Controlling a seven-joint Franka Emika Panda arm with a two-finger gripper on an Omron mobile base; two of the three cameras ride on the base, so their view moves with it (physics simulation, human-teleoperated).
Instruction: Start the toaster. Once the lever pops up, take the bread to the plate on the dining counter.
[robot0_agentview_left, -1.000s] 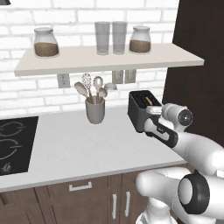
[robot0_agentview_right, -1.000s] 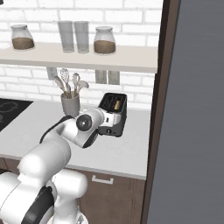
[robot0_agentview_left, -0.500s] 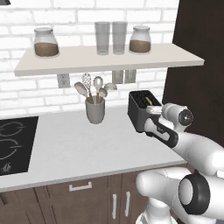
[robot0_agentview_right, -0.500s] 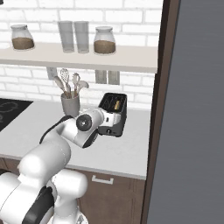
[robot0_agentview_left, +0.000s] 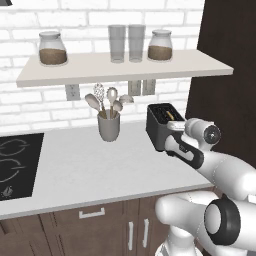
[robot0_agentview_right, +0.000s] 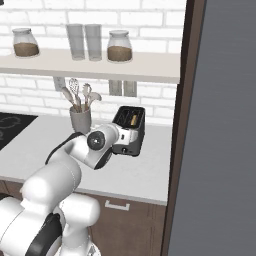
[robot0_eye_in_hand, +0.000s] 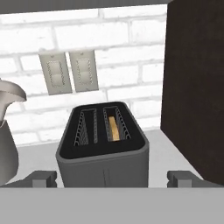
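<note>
Scene unchanged from the earlier frames: arm motionless before the toaster (robot0_eye_in_hand: 103, 146).
The gripper (robot0_eye_in_hand: 113, 178) stands fully open, empty, fingertips (robot0_eye_in_hand: 42, 177) flanking the toaster at 6 o'clock. The bread (robot0_eye_in_hand: 115, 128) sits in the right slot. The white worktop (robot0_agentview_left: 90, 167) meets a white brick wall (robot0_agentview_left: 50, 107); utensil cup (robot0_agentview_left: 108, 126) at 9 o'clock, dark cabinet (robot0_eye_in_hand: 194, 87) at 3 o'clock.

Arm (robot0_agentview_left: 220, 167) stretched forward — jaws wide apart.

black toaster (robot0_eye_in_hand: 103, 162), tan bread (robot0_eye_in_hand: 114, 128), white brick wall (robot0_eye_in_hand: 87, 39)
</note>
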